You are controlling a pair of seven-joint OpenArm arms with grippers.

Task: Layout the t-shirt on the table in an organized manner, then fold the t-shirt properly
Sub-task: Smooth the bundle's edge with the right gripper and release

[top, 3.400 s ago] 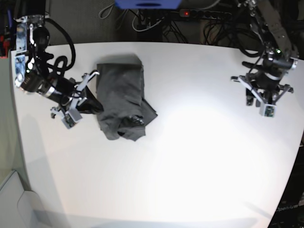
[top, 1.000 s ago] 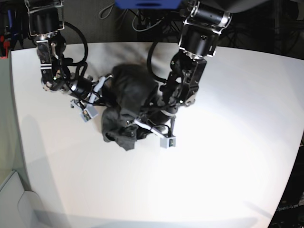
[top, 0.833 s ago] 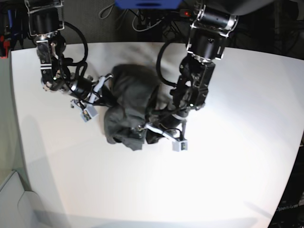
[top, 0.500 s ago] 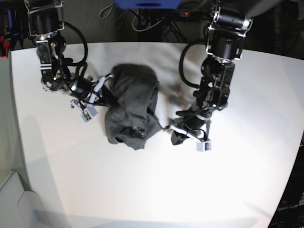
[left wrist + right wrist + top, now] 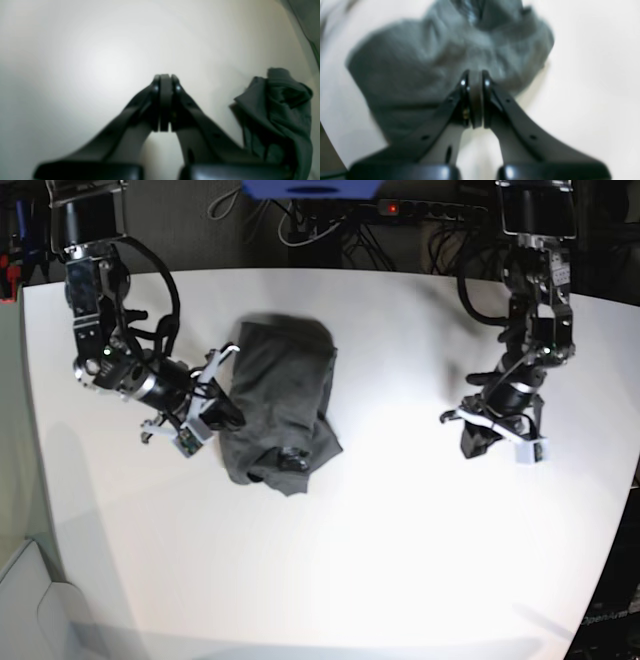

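The t-shirt (image 5: 280,400) lies in a rumpled, partly folded heap on the left half of the table (image 5: 400,560) as the base view shows it, longer from far to near than it is wide, with a smoother rounded part toward the far edge and a bunched, creased mass with a dark fold at its near end. No sleeve or neckline can be made out clearly in the heap. The right gripper (image 5: 222,412) sits at the shirt's left edge in the base view, its tips against or just at the fabric; in the right wrist view its two black fingers (image 5: 463,100) are pressed together in front of the grey cloth (image 5: 420,70), and nothing shows pinched between them, though the picture is too blurred to rule out a thin fold of cloth at the very tips. The left gripper (image 5: 478,442) is well apart from the shirt, over bare white tabletop on the right side of the base view, pointing down toward the surface. In the left wrist view its fingers (image 5: 175,100) meet flat with no gap and carry nothing, and the shirt (image 5: 277,107) appears only as a crumpled dark shape off to the right of that view. Beyond the table's far edge runs a dark tangle of cables (image 5: 330,225).
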